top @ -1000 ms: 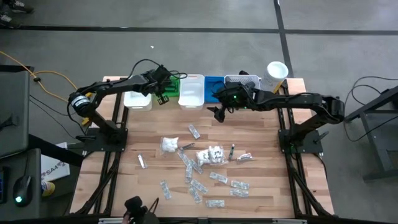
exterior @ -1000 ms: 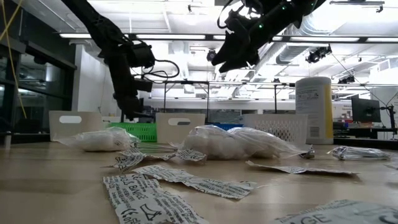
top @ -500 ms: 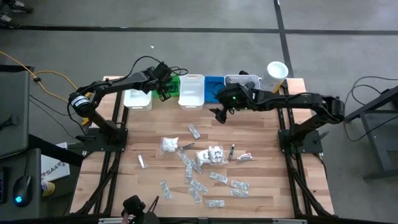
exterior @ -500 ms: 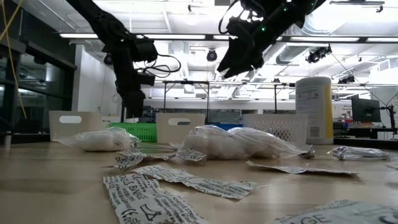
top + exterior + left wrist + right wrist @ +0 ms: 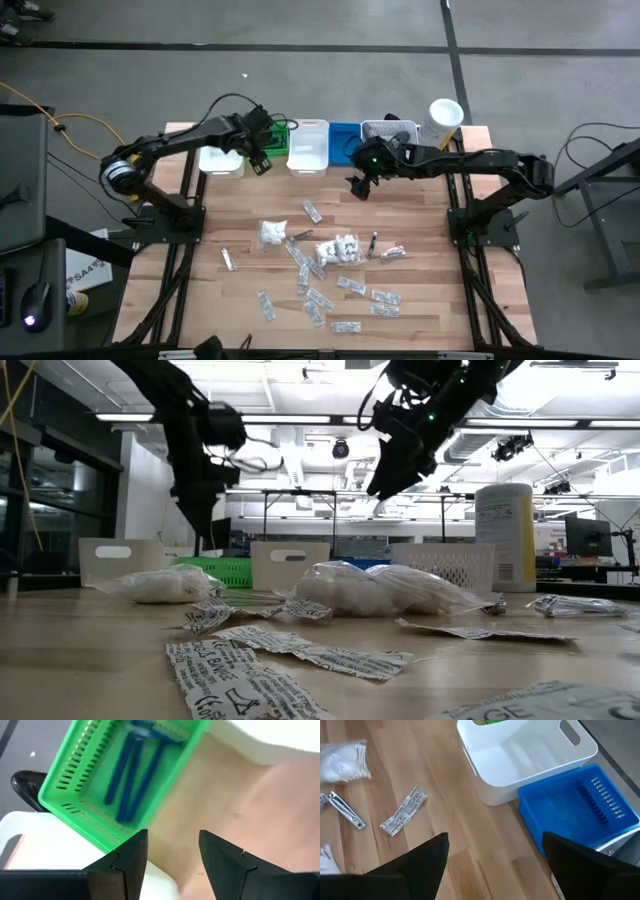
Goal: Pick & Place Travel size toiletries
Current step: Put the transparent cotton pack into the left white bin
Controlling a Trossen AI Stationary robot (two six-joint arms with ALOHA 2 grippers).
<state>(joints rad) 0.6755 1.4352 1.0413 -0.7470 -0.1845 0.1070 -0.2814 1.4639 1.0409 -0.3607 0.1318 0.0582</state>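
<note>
Lying in the green basket (image 5: pixel 75 785) are three blue razors (image 5: pixel 132 765); both end effectors, left (image 5: pixel 170 865) and right (image 5: pixel 495 865), gape empty.

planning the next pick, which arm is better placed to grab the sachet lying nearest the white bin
Right. The right gripper is open over bare wood just beyond the sachet, which its wrist view sees directly. The left gripper, also open, hangs by the green basket holding blue razors, farther away.

left hand (image 5: pixel 262 160) parted and empty, right hand (image 5: pixel 358 187) spread wide
</note>
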